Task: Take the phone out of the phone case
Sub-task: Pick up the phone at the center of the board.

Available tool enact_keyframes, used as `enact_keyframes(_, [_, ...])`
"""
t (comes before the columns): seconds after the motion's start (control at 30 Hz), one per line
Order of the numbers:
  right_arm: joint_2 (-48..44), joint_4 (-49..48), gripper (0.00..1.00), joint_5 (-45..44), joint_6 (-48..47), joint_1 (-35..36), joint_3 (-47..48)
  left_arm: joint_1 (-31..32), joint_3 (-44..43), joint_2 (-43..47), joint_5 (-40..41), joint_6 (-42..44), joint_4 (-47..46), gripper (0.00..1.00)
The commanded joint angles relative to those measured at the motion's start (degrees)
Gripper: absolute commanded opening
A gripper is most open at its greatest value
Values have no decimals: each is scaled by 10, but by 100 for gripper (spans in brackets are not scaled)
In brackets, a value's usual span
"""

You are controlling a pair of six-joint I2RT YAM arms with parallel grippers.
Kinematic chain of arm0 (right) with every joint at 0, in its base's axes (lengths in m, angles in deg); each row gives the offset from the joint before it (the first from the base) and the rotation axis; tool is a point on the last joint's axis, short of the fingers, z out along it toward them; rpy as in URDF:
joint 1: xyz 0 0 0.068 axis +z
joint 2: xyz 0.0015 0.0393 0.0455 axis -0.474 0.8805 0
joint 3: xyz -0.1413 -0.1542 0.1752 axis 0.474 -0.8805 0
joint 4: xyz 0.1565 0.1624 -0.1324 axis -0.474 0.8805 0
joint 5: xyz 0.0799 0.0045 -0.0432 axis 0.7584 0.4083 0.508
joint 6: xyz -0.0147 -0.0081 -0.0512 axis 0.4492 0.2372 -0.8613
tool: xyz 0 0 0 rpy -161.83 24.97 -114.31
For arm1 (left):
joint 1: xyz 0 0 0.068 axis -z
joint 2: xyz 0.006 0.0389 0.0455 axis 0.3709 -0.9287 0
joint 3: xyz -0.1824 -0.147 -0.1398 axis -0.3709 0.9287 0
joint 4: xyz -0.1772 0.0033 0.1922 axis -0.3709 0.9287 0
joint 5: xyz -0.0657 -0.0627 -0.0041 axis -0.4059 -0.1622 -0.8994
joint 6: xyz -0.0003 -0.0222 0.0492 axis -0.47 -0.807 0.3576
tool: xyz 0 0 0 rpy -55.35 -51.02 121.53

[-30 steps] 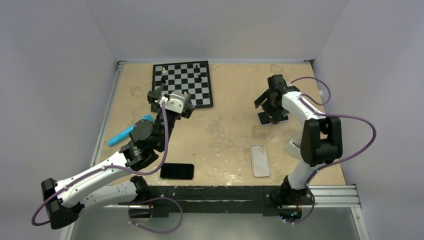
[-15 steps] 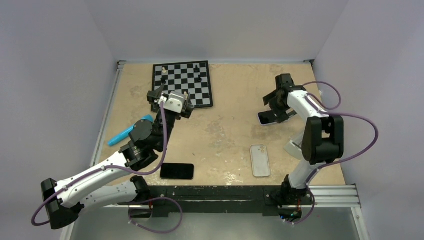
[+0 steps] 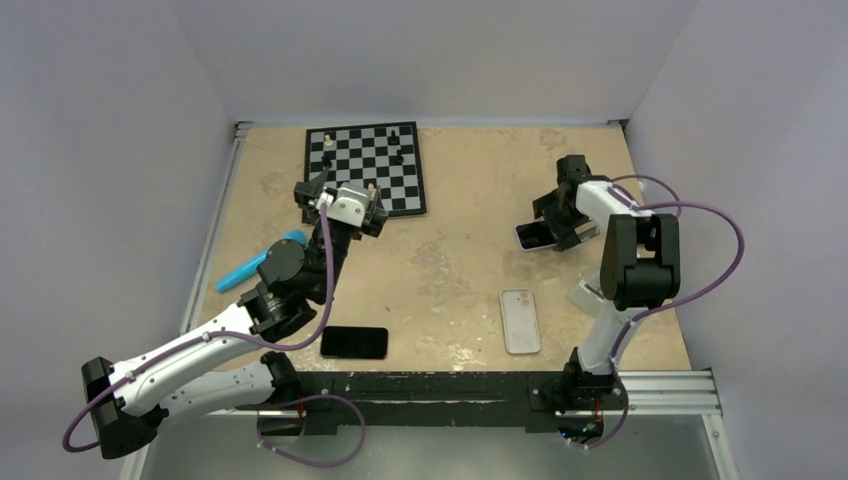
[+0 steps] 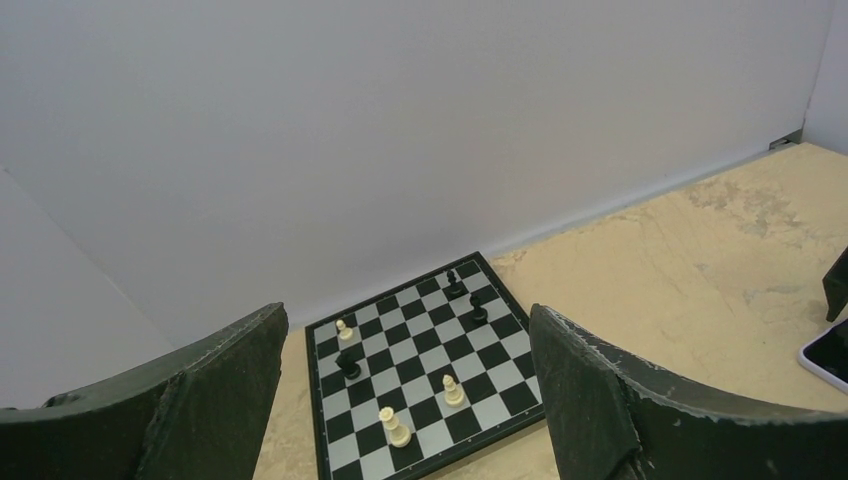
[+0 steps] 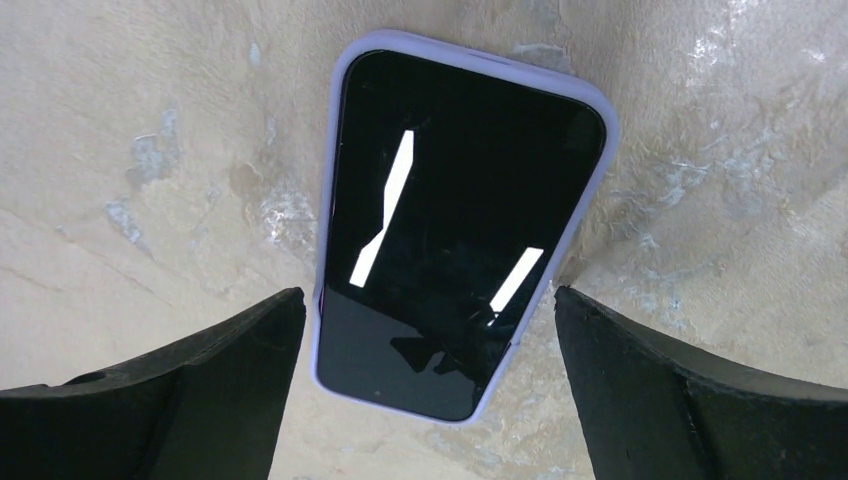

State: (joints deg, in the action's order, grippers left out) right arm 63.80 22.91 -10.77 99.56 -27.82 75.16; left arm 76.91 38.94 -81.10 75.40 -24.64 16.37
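A phone (image 5: 450, 230) with a dark screen lies face up in a lilac phone case (image 5: 602, 140) on the tan table, at the right in the top view (image 3: 533, 236). My right gripper (image 5: 428, 300) hovers just over its near end, open, with one finger (image 5: 200, 380) on each side and nothing between them. In the top view that gripper (image 3: 562, 212) sits at the phone's right end. My left gripper (image 3: 340, 204) is raised beside the chessboard, open and empty (image 4: 408, 315). A corner of the phone shows at the left wrist view's right edge (image 4: 828, 355).
A chessboard (image 3: 366, 165) with several pieces lies at the back. A black phone (image 3: 354, 342) and a pale clear case (image 3: 520, 320) lie near the front edge. A blue object (image 3: 248, 268) rests at the left, and a white piece (image 3: 583, 294) lies behind the right arm.
My right gripper has shifted right and turned over the phone's right end, uncovering more of the phone. The left arm has stayed still.
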Motion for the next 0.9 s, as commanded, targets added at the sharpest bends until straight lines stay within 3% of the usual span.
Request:
enact_keyframes(0.0, [9,-17,98,-6,23,0,5,-3,-8,6,-11,1,-13,93])
enact_keyframes(0.33, [42,-12,96,-7,44,1,31,-3,-7,4,-12,2,-16,93])
enact_keyframes(0.63, [122,82,98,-38,-19,6,157,-5,-6,8,-11,-1,-16,93])
enact_keyframes(0.87, [147,109,91,-60,-58,17,194,-6,-7,8,-12,-3,-16,93])
